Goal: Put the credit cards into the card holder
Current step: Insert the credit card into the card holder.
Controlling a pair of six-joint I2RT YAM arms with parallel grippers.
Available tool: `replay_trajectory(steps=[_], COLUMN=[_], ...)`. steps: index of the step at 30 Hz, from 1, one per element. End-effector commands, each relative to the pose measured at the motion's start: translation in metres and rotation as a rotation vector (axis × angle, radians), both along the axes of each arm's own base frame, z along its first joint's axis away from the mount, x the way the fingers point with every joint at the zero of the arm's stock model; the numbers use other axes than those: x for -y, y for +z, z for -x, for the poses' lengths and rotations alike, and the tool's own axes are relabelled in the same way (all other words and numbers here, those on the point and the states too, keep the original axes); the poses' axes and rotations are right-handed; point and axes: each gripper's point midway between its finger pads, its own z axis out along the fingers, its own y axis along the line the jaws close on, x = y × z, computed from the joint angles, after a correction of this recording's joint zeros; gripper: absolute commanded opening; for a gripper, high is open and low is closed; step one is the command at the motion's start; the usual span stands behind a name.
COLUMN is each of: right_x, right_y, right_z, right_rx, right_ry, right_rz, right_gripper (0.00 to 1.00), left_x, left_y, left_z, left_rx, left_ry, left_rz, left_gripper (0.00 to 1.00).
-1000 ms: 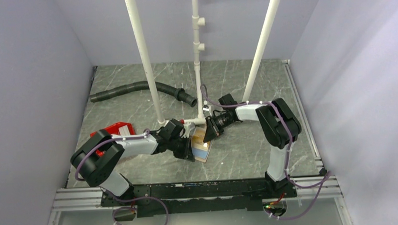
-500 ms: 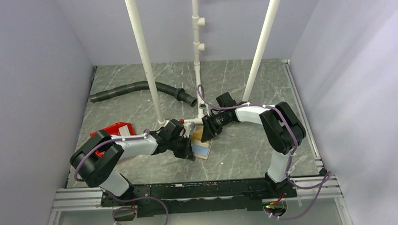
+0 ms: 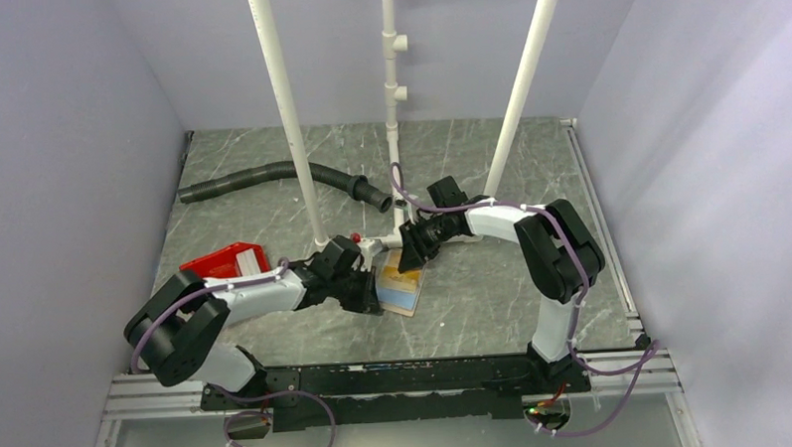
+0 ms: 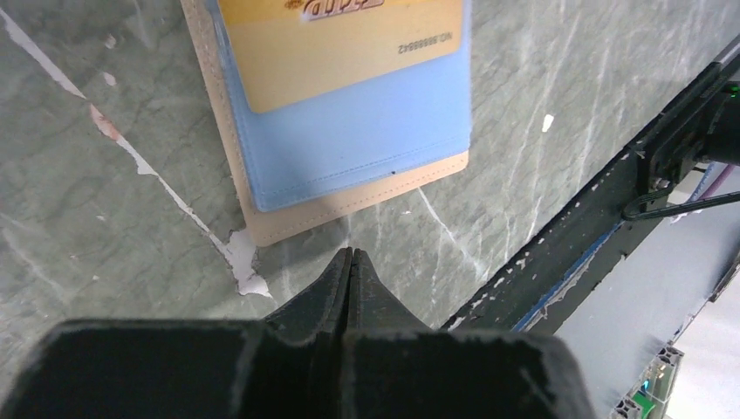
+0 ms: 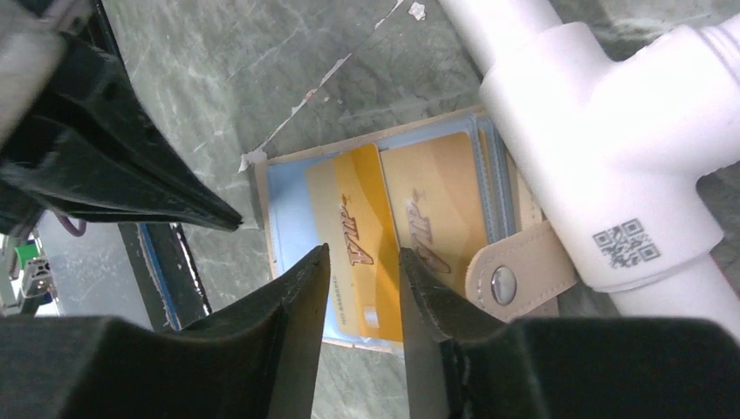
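The card holder (image 3: 402,291) lies open on the table, tan outside (image 4: 349,209) and pale blue inside. Two yellow credit cards (image 5: 366,218) (image 5: 441,201) sit in its pockets, one partly over the other; a single card (image 4: 340,44) shows in the left wrist view. The snap tab (image 5: 515,271) sticks out beside them. My right gripper (image 5: 365,253) hovers open over the cards with nothing between its fingers. My left gripper (image 4: 351,253) is shut and empty, its tip on the table just off the holder's tan edge.
A white pipe fitting (image 5: 602,148) stands against the holder's far side, and white poles (image 3: 300,137) rise behind. A red bin (image 3: 229,259) sits at the left, a black ribbed hose (image 3: 281,176) further back. The black rail (image 4: 611,201) runs along the table's near edge.
The right gripper's jaws have opened over the holder and it has shifted slightly back. The left arm's elbow has swung left, with its gripper still shut beside the holder.
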Motion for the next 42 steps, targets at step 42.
replay_trajectory(steps=[42], right_x=[-0.005], right_y=[0.035], right_z=[0.007], right_rx=[0.211], right_ry=[-0.155], right_rz=[0.05], right_gripper=[0.46], left_x=[-0.006], left_y=[0.019], left_z=[-0.011], left_rx=[0.034], left_ry=[0.027], left_rz=[0.027], left_gripper=[0.25])
